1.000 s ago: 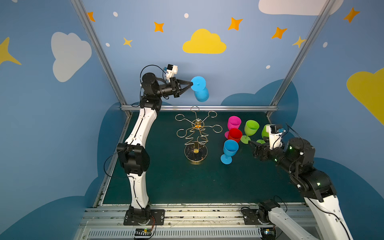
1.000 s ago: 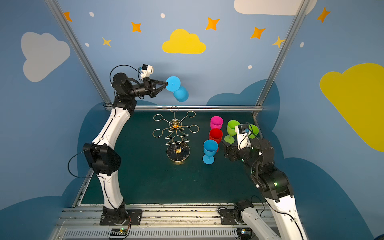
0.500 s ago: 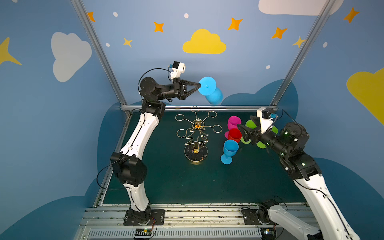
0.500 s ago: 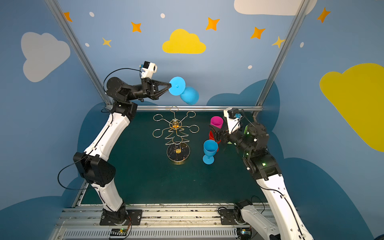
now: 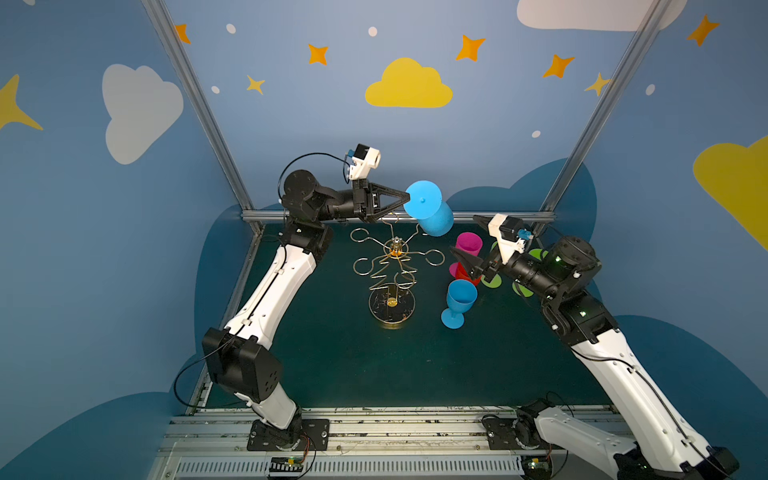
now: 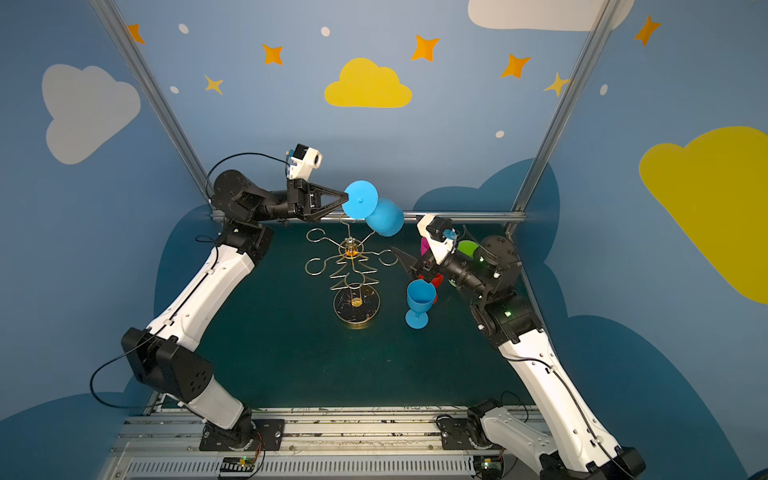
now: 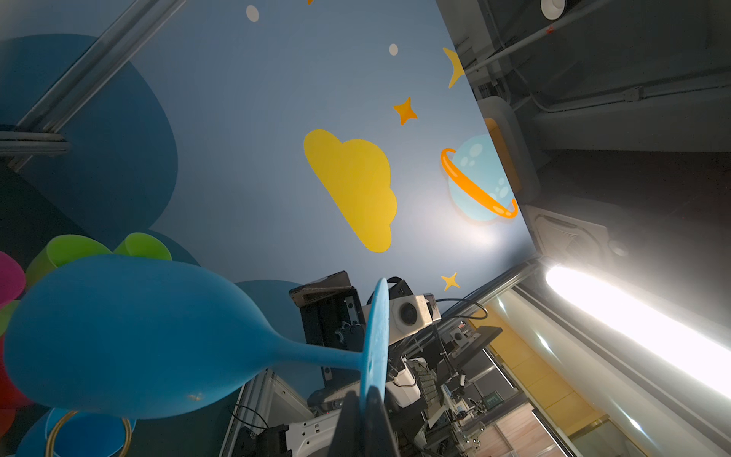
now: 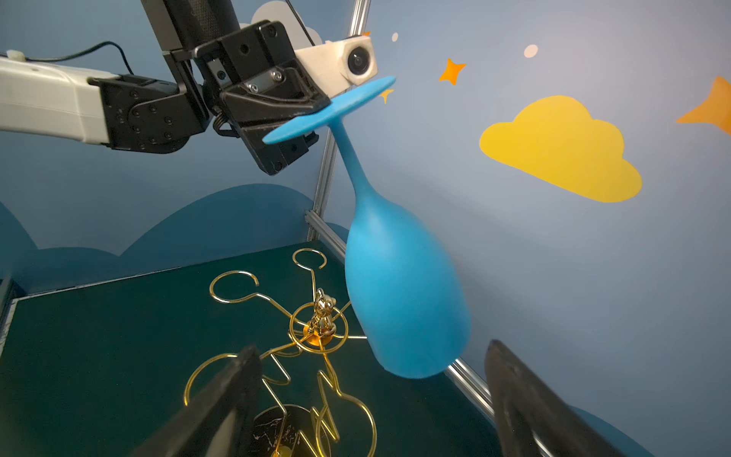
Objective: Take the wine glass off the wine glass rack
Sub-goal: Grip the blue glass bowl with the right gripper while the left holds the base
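My right arm mostly hides the green glasses (image 5: 493,282). My left gripper (image 5: 405,198) pinches the wine glass (image 5: 432,218) by its foot, bowl tilted down above the wine glass rack (image 5: 392,266). My right gripper (image 5: 463,235) gapes wide near the bowl.

In both top views, looking steeply down from high at the front, facing the star-painted blue back wall (image 5: 415,145) and taking in the whole dark green bench (image 5: 332,374) from afar. In the left wrist view, peering upward along the left gripper (image 7: 366,399), very near the sky-blue plastic wine glass (image 7: 130,336). In the right wrist view, gazing low across the bench between the fingers of the right gripper (image 8: 372,352), close to the gold wire wine glass rack (image 8: 316,340). Sharing that glass across all four.
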Controlling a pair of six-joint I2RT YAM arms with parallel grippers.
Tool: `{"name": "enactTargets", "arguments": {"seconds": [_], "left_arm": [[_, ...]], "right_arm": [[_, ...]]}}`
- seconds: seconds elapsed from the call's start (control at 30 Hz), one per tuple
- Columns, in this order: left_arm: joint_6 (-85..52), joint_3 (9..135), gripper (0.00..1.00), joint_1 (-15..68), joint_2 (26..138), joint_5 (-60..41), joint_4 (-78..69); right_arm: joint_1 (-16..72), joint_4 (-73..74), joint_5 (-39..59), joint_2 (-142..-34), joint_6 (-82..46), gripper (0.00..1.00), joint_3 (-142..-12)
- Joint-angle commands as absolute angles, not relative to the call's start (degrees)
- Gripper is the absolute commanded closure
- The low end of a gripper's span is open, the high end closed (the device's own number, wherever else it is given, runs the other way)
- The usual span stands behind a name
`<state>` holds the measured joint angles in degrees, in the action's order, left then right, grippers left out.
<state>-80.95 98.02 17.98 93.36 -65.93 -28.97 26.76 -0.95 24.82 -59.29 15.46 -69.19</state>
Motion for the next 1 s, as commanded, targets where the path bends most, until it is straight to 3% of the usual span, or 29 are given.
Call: {"name": "enactTargets", "arguments": {"seconds": [0.0, 0.73, 0.97], "left_arm": [[-78.98, 96.99, 0.97, 18.71, 91.36, -65.69, -28.72], [-80.16, 92.5, 0.97, 20.83, 85.7, -65.16, -29.8], [-80.16, 91.94, 0.97, 20.83, 86.23, -64.86, -30.06]], "right_arm": [[28.02, 1.85, 25.9, -60.82, 20.03, 0.13, -71.73], [31.18, 2.8, 22.16, -72.58, 21.6, 0.12, -77.0], [31.55, 2.09, 21.32, -71.34, 20.49, 0.21, -76.01]]}}
